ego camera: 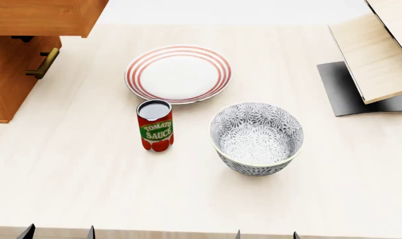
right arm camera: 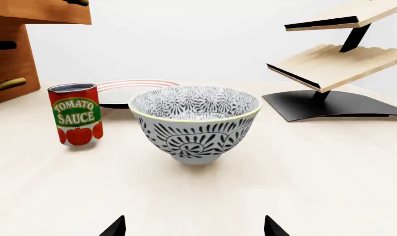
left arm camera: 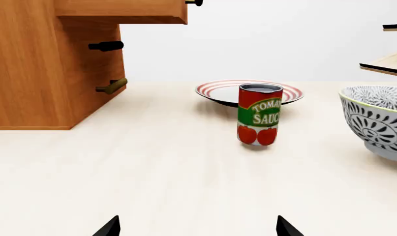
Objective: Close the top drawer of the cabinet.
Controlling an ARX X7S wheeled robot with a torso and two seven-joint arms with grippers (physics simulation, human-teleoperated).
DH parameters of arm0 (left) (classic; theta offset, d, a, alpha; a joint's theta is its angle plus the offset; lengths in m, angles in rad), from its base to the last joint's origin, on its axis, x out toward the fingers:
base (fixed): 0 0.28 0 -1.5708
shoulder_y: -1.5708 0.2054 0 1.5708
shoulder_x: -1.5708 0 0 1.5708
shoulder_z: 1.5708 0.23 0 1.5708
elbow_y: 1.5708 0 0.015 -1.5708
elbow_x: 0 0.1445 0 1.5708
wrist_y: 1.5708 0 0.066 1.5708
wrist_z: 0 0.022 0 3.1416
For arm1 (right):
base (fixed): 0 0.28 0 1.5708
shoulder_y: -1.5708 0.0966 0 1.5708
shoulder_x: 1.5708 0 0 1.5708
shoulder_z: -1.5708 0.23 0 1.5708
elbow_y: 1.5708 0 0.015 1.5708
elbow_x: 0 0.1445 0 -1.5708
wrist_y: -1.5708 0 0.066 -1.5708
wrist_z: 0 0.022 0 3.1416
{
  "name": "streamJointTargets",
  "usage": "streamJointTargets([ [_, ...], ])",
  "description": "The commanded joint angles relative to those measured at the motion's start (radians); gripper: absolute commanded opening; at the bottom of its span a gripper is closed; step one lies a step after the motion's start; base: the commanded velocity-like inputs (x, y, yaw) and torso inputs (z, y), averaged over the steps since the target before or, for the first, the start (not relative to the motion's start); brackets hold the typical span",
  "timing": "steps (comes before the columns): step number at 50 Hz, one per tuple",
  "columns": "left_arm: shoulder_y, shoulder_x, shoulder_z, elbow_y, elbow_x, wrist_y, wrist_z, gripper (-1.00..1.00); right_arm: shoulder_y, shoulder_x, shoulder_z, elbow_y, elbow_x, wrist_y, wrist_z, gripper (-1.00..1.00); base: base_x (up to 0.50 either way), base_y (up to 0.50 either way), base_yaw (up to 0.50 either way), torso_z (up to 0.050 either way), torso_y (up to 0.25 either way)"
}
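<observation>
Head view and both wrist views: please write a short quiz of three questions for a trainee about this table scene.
1. True or false: the top drawer of the cabinet is pushed fully shut.
2. Which thing stands nearest the tomato sauce can? A) plate B) pale wooden rack C) cabinet
3. Fill in: the patterned bowl holds ____.

Key: 1. False, it juts out past the drawers below. 2. A. 3. Nothing.
</observation>
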Motion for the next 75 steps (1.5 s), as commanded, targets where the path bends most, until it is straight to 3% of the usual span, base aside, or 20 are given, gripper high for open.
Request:
streamJointTargets([
  [1,0.001,-0.012,0.014,0.005,-0.012,-0.004,-0.014,1.00,0.002,0.013,-0.018,0.008,0.013,-0.006,0.018,1.00,0.00,0.00,0.00,0.000,0.000],
  [20,-0.017,-0.063,0.075,-0.043,-0.020,0.059,-0.083,1.00,-0.001,0.077,-0.120,-0.004,-0.025,-0.045,0.066,1.00,0.00,0.00,0.00,0.000,0.000],
  [27,-0.062,-0.079,0.107,-0.063,0.012,0.089,-0.095,1.00,0.068,0.083,-0.072,-0.151,0.056,0.118,0.070,1.00,0.00,0.00,0.00,0.000,0.000],
  [36,-0.204,-0.087,0.114,0.066,-0.006,-0.065,-0.094,1.00,0.271,0.076,-0.018,-0.253,0.153,0.332,0.090,1.00,0.00,0.00,0.00,0.000,0.000],
  [42,-0.228,-0.089,0.131,0.090,0.027,-0.166,-0.129,1.00,0.209,0.063,-0.024,-0.327,0.166,0.296,0.122,1.00,0.00,0.00,0.00,0.000,0.000],
  [46,-0.259,-0.086,0.146,0.117,0.058,-0.244,-0.156,1.00,0.211,0.010,0.068,-0.376,0.333,0.284,0.177,1.00,0.00,0.00,0.00,0.000,0.000],
  [51,-0.285,-0.100,0.181,0.143,0.099,-0.284,-0.166,1.00,0.209,0.021,0.033,-0.377,0.407,0.238,0.231,1.00,0.00,0.00,0.00,0.000,0.000],
  [58,-0.425,-0.128,0.306,0.146,0.226,-0.385,-0.132,1.00,0.238,0.040,-0.002,-0.367,0.411,0.252,0.273,1.00,0.00,0.00,0.00,0.000,0.000],
  [75,-0.887,-0.155,0.602,-0.122,0.486,-0.472,-0.001,1.00,0.273,0.093,0.010,-0.426,0.455,0.311,0.341,1.00,0.00,0.00,0.00,0.000,0.000],
])
